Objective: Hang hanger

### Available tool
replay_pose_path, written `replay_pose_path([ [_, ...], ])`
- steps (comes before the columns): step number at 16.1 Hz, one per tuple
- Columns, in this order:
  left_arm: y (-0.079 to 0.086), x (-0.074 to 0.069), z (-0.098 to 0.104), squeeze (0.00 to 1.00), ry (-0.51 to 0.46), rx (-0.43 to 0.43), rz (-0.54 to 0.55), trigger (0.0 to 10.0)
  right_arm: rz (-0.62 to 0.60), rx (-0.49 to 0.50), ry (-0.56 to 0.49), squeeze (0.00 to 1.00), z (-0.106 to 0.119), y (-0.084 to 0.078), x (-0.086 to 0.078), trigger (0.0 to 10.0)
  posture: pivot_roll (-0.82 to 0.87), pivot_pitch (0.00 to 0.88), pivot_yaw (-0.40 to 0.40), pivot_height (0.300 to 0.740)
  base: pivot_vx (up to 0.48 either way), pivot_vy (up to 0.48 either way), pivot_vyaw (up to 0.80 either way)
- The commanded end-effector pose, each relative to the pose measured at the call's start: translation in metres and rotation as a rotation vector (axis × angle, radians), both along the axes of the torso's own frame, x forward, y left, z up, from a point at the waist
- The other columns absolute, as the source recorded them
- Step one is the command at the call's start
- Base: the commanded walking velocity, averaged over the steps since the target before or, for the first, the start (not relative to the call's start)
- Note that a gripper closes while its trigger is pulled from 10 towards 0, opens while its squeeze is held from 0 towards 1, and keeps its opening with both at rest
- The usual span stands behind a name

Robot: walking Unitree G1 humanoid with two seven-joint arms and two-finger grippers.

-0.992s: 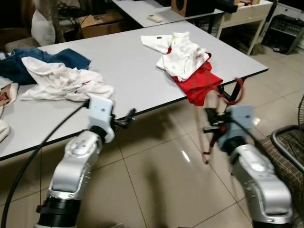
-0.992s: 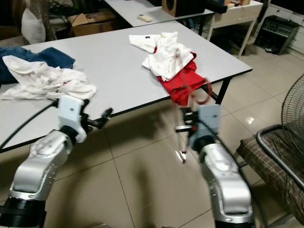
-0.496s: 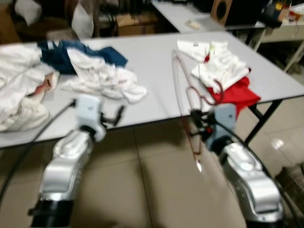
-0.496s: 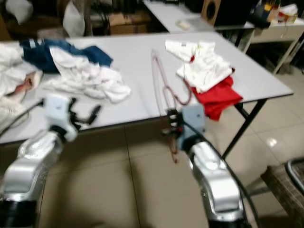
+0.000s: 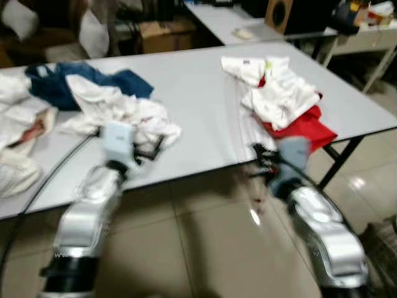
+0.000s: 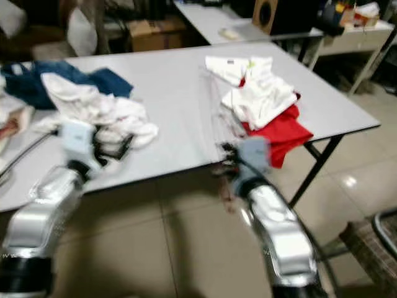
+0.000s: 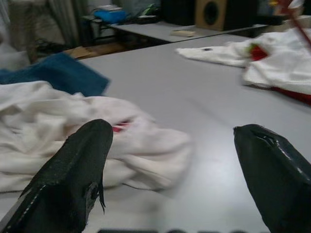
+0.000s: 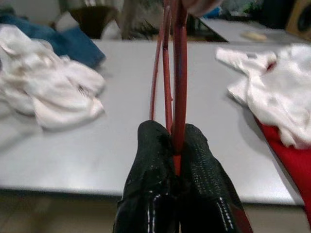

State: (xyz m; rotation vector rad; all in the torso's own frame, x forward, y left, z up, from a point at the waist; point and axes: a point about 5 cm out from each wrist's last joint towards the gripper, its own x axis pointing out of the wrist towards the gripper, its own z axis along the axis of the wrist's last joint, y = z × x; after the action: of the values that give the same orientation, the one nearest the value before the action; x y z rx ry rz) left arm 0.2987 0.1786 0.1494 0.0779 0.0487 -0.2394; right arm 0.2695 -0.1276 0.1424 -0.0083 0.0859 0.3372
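Right claw [image 8: 174, 145] is clamped tight on the red hanger [image 8: 177, 73], fingers [image 8: 150, 165] pinched together w/ the thin wire rods rising straight up between them. In the head views that claw sits just off the counter's near edge, hanger blurred and upright above it, over the counter [image 5: 192, 93] edge. Left claw [image 7: 170, 170] is spread wide, nothing in it, fingers [image 7: 73, 170] hovering by the near edge right in front of a crumpled white shirt [image 7: 73, 136]. Blue jeans [image 5: 80, 84] lie behind that shirt toward the far left corner. Near the right edge: white clothes [image 5: 279, 93] piled on a red garment [image 5: 304, 127] that hangs over the front edge. Head views are motion-blurred.
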Motion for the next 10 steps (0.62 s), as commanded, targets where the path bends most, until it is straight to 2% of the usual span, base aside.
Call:
replay_pose_path([
  [1, -0.0076, 0.0005, 0.0011, 0.02, -0.010, -0.004, -0.025, 10.0, -0.030, -0.015, -0.008, 0.00, 0.0004, -0.0098, 0.0003, 10.0, -0.13, 0.000, 0.010, 0.740, 0.315, 0.000, 0.00],
  [10, -0.0126, 0.0038, -0.0041, 0.01, -0.007, -0.006, -0.043, 10.0, -0.063, -0.037, -0.003, 0.00, -0.0061, -0.0153, -0.0024, 10.0, -0.15, 0.000, 0.033, 0.740, 0.318, 0.000, 0.00],
])
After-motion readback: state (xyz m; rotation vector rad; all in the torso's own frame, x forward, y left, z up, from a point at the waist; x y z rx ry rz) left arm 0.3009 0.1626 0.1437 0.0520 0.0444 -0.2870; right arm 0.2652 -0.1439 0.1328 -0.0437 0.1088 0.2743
